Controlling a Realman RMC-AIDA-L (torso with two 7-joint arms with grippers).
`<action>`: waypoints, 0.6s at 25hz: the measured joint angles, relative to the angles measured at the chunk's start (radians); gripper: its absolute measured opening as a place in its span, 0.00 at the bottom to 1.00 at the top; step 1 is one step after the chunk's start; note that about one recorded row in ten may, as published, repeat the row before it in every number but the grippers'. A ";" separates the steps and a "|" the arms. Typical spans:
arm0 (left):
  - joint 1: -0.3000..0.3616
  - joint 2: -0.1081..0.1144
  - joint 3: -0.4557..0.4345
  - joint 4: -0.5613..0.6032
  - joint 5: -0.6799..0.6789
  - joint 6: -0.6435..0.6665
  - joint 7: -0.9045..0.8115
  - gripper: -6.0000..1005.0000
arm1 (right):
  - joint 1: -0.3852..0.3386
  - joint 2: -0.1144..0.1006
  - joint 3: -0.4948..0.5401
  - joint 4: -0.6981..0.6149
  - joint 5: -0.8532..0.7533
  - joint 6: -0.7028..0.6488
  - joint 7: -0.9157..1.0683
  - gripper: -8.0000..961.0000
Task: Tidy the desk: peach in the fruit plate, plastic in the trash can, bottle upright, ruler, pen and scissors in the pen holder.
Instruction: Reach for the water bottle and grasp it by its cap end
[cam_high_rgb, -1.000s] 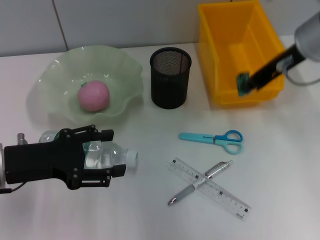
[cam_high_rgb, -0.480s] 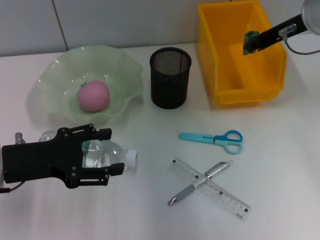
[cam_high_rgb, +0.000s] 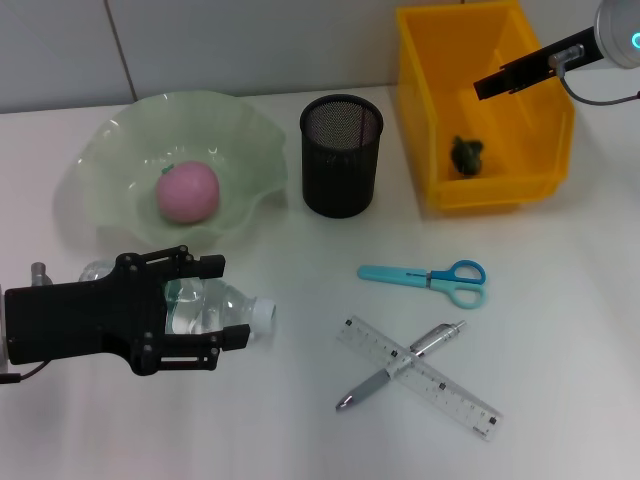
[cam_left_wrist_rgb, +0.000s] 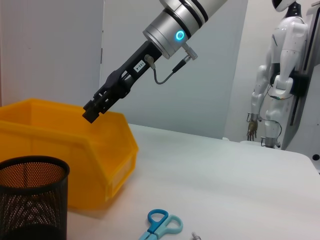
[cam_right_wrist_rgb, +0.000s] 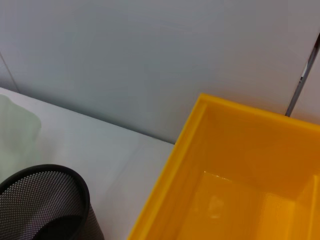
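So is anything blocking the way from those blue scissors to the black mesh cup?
Nothing visible does. The blue-handled scissors lie flat on the white desk, with bare surface between them and the black mesh pen holder. The crossed clear ruler and silver pen lie nearer the robot, off that path.

The left gripper (cam_high_rgb: 215, 310) is held raised at the lower left of the head view, its black body stretching in from the left edge and its fingers (cam_high_rgb: 205, 267) pointing toward the centre of the frame. The fingers are clamping from both sides on the clear bottle (cam_high_rgb: 235, 310) lying on its side between them. The right gripper (cam_high_rgb: 487, 87) is hanging raised at the upper right of the head view, its slim black body slanting down and left from a silver wrist with a lit blue ring. It is carrying nothing; whether its fingers are parted cannot be made out.
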 joint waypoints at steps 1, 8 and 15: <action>0.000 0.000 0.000 0.000 0.000 -0.001 0.002 0.82 | -0.001 0.000 0.000 0.000 0.002 0.000 0.000 0.37; 0.000 0.001 0.000 0.003 0.004 -0.001 0.004 0.82 | -0.014 -0.007 0.000 -0.009 0.052 -0.002 0.002 0.78; 0.001 0.003 -0.002 0.009 0.002 0.003 0.004 0.82 | -0.057 -0.010 0.000 -0.053 0.191 -0.052 -0.088 0.84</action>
